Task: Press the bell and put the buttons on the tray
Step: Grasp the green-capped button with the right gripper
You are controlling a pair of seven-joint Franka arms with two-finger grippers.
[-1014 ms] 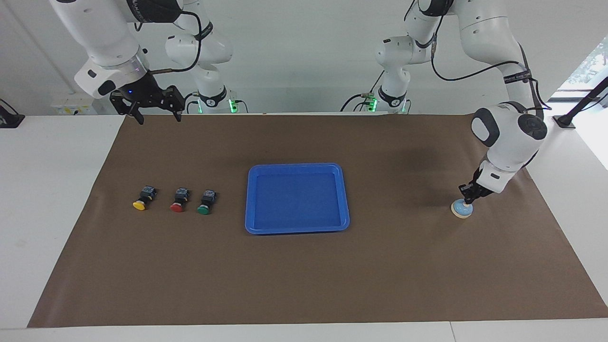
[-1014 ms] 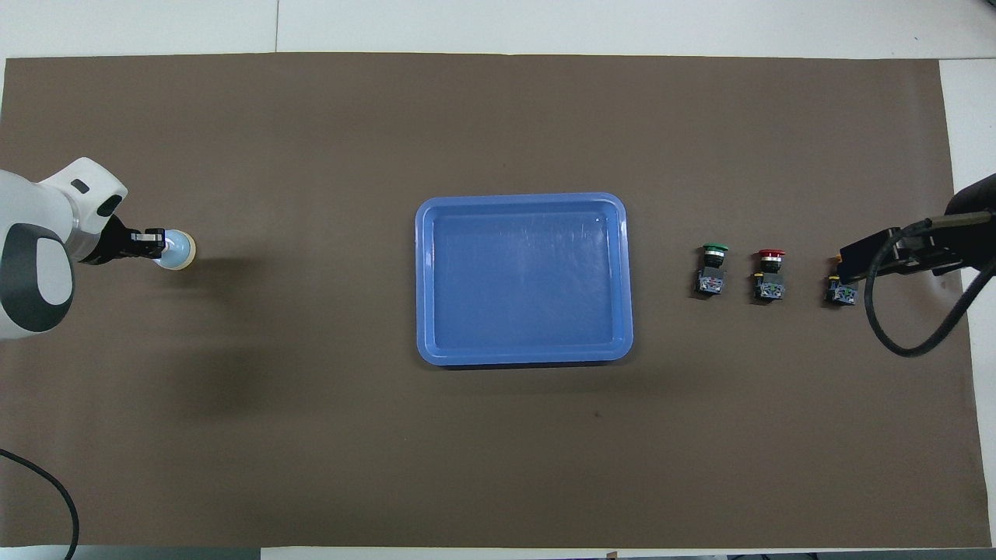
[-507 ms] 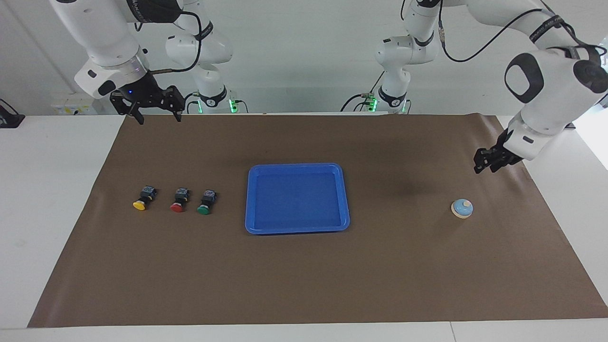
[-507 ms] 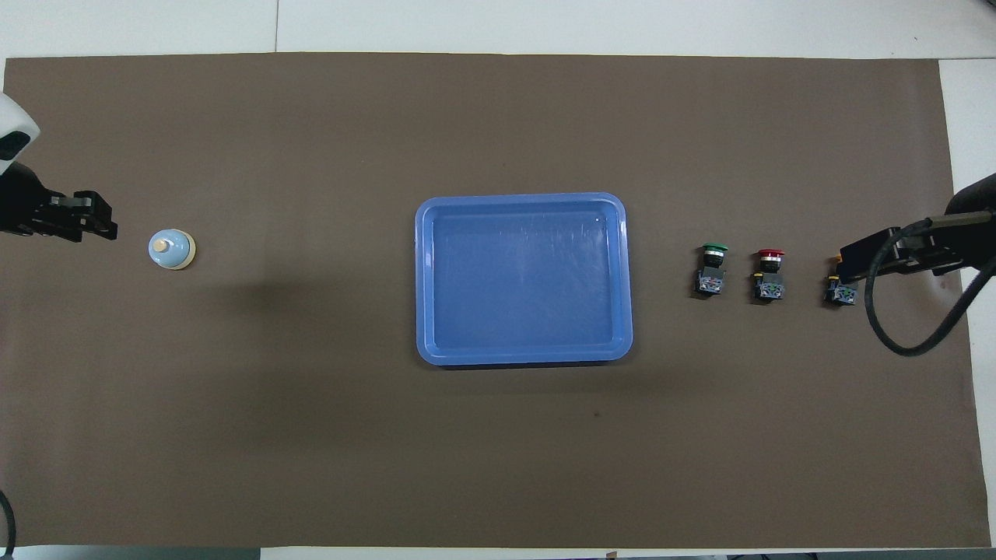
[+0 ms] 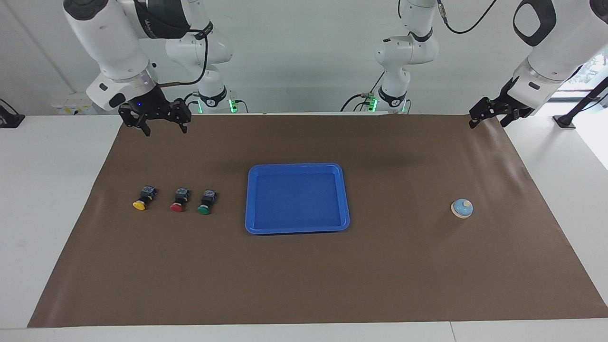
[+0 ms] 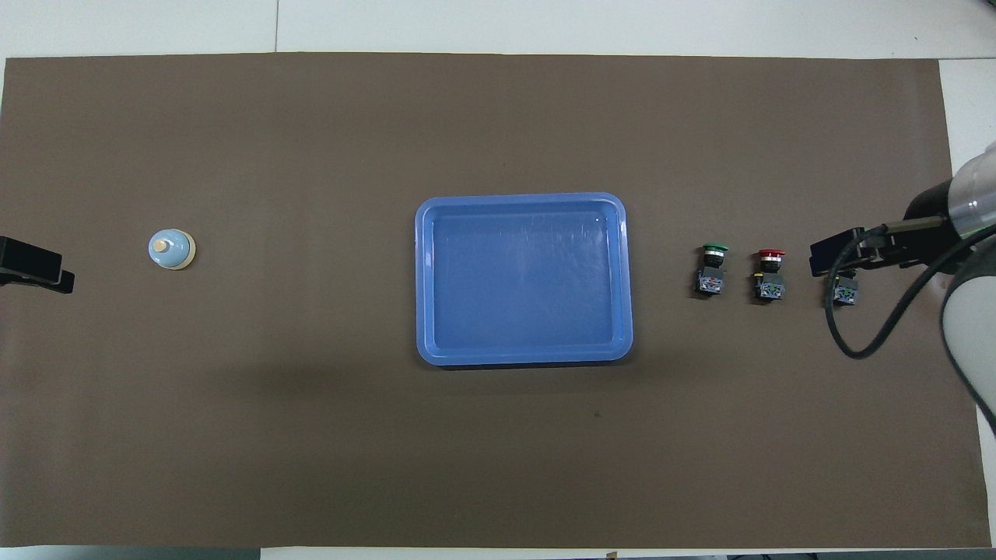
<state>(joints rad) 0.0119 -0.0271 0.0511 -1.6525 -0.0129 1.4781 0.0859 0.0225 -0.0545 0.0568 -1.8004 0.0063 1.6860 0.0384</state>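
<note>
While the bell (image 5: pixel 462 208) sits alone, the open left claw (image 5: pixel 489 117) hangs well apart.

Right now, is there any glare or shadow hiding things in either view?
Overhead view: faint sheen on the tray, and the right gripper covers the yellow button's cap. Facing view: soft shadow patches on the brown mat, hiding nothing.

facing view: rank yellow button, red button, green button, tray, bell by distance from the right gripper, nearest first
From the right gripper, raised at the right arm's end:
1. Yellow button, the row's outermost
2. Red button, middle of the row
3. Green button, beside the tray
4. Tray, mid-table
5. Bell, left arm's end
</note>
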